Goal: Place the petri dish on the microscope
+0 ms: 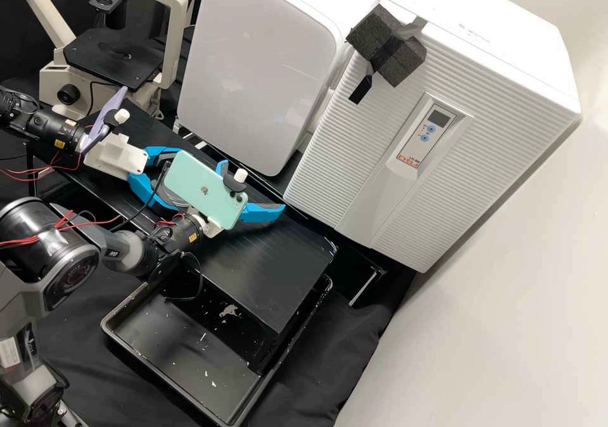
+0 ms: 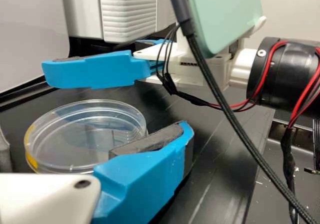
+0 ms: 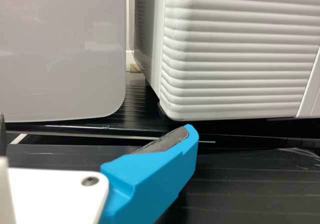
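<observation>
In the high view my left gripper (image 1: pixel 144 185) is partly behind the phone on the other arm. In the left wrist view its fingers (image 2: pixel 142 176) stand open around the clear petri dish (image 2: pixel 87 131), which rests on the black bench; a visible gap lies between the dish and one pad. My right gripper (image 1: pixel 253 187) is beside the left one, fingers spread and nothing between them. The right wrist view shows that gripper (image 3: pixel 95 129) low over the bench. The microscope (image 1: pixel 114 56), with its black stage, stands at the high view's upper left.
A white-fronted box (image 1: pixel 259 66) and a ribbed white cabinet (image 1: pixel 354 142) stand along the bench's back. A black tray (image 1: pixel 180 344) sits below the bench edge. A black cable (image 2: pixel 235 126) hangs near the right arm, whose mint phone (image 1: pixel 199 186) sits close to my left gripper.
</observation>
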Robot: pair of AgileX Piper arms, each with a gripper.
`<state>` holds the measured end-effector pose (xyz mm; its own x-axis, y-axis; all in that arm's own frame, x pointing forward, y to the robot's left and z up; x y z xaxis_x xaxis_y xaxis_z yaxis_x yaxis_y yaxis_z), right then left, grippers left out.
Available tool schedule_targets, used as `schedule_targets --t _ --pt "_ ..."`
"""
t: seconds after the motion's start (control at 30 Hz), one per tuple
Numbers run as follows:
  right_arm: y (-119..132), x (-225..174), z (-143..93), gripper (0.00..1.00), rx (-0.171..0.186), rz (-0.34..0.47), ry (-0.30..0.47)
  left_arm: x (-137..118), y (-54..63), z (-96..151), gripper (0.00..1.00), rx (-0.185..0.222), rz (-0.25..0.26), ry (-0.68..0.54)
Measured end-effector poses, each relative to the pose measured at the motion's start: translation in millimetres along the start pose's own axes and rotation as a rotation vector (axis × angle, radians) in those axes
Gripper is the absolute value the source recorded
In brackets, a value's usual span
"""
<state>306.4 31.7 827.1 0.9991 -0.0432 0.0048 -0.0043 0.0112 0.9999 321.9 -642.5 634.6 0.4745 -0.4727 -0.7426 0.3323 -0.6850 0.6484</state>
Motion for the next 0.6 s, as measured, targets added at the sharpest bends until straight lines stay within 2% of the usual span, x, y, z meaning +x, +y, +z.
schedule_targets --t 0.23,0.37,0.6 --pt "0.0 0.0 0.0 1.0 0.0 0.0 0.0 2.1 -5.3 -2.2 1.0 -0.005 0.01 -0.001" --pt "0.0 0.0 0.0 1.0 0.0 0.0 0.0 4.4 -16.4 -4.3 1.0 -0.027 0.027 -0.017" --pt "0.0 0.0 0.0 1.0 0.0 0.0 0.0 4.7 -20.9 -5.9 1.0 -0.044 0.046 -0.031"
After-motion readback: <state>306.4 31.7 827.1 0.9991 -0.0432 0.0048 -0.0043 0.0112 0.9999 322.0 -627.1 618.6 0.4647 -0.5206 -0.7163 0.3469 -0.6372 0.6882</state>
